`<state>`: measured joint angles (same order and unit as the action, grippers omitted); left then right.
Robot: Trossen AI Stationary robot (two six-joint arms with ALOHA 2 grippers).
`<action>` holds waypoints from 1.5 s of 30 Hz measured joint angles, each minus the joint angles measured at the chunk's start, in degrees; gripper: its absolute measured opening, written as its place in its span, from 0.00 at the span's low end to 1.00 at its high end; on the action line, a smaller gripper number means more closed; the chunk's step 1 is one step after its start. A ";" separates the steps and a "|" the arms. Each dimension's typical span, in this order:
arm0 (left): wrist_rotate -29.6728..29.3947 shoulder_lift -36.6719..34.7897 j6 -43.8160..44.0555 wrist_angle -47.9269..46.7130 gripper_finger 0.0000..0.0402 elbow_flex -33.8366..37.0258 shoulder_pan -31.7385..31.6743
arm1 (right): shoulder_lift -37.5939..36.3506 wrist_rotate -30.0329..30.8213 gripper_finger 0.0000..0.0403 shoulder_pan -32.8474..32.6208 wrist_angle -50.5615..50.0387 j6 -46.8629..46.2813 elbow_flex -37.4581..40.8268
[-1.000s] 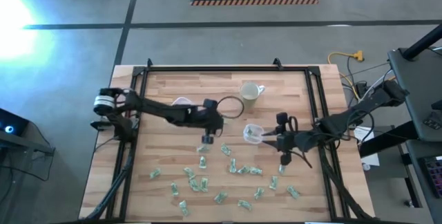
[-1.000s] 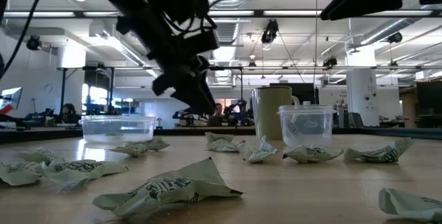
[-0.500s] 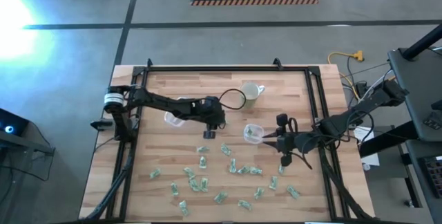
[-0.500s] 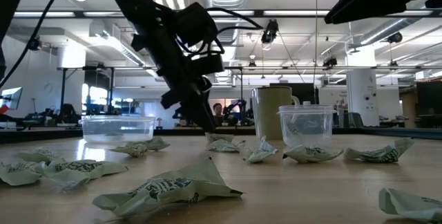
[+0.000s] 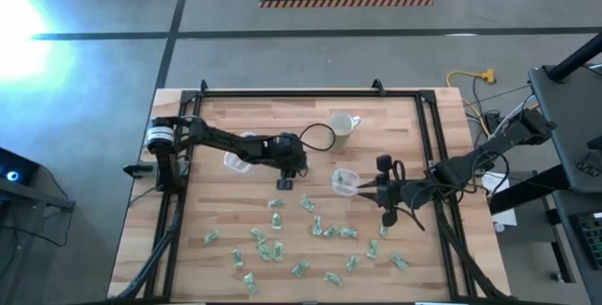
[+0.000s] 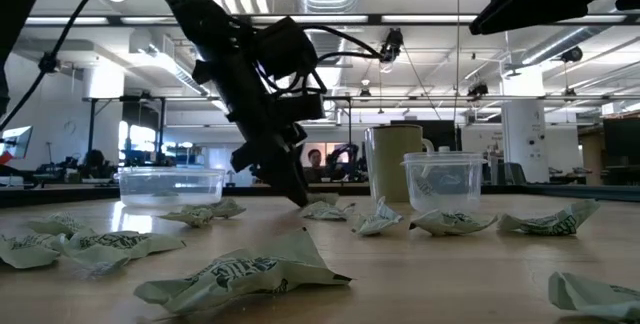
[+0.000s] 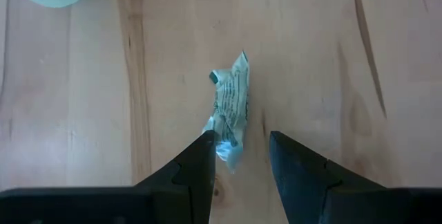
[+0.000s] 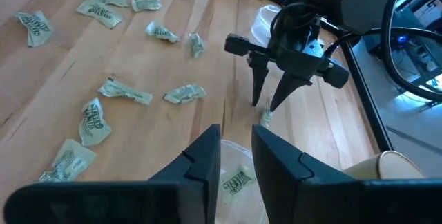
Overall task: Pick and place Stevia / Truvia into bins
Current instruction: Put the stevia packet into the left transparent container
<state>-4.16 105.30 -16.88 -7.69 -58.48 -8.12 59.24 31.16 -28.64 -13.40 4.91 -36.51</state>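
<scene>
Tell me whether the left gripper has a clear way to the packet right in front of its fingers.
Probably yes. The left gripper hangs open right over the crumpled packet, one finger already beside its lower end, with only bare table around it and nothing between.

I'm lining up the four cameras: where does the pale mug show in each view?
High view: mug at the table's far middle.
Low view: right of centre, behind the small clear cup.
Left wrist view: only a pale curved corner, perhaps the mug; cannot tell.
Right wrist view: rim at the corner.
Shared landmark: the small clear cup.
</scene>
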 joint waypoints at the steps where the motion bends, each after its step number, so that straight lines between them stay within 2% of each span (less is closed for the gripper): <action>1: 0.02 0.00 0.00 0.03 0.30 0.00 -0.06 | 0.00 0.00 0.19 0.00 -0.01 0.00 0.00; 6: -1.64 0.00 -0.02 0.01 0.26 0.00 -0.12 | 0.00 0.00 0.17 0.00 -0.01 0.00 0.00; 13: -4.37 0.00 -0.30 -0.24 0.05 0.00 -0.16 | 0.00 0.00 0.16 0.00 -0.03 0.00 0.00; 15: -5.58 -0.02 -0.44 -0.26 0.01 0.00 -0.16 | 0.00 0.00 0.16 0.00 -0.03 0.00 0.00; 19: -7.86 -0.61 -0.14 -0.75 0.02 0.00 -0.11 | 0.00 -0.02 0.16 0.00 -0.13 -0.24 0.21; 29: -8.09 -6.02 0.09 -0.85 0.00 0.48 1.78 | 0.00 -0.02 0.16 0.00 -0.10 -0.46 0.33; 38: -8.03 -4.65 -2.53 0.17 0.00 0.76 1.94 | 0.00 -0.02 0.15 0.00 -0.05 -0.81 0.33; 41: -8.07 -3.65 -3.74 1.95 0.04 0.76 1.94 | 0.00 0.00 0.16 0.00 -0.02 -0.87 0.35; 45: -8.09 -2.49 -4.70 2.74 0.16 0.76 1.89 | 0.00 -0.02 0.15 0.02 -0.11 -0.87 0.44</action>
<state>-12.25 102.81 -21.59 -4.95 -57.71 -6.22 59.24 31.14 -28.62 -13.51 4.03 -36.07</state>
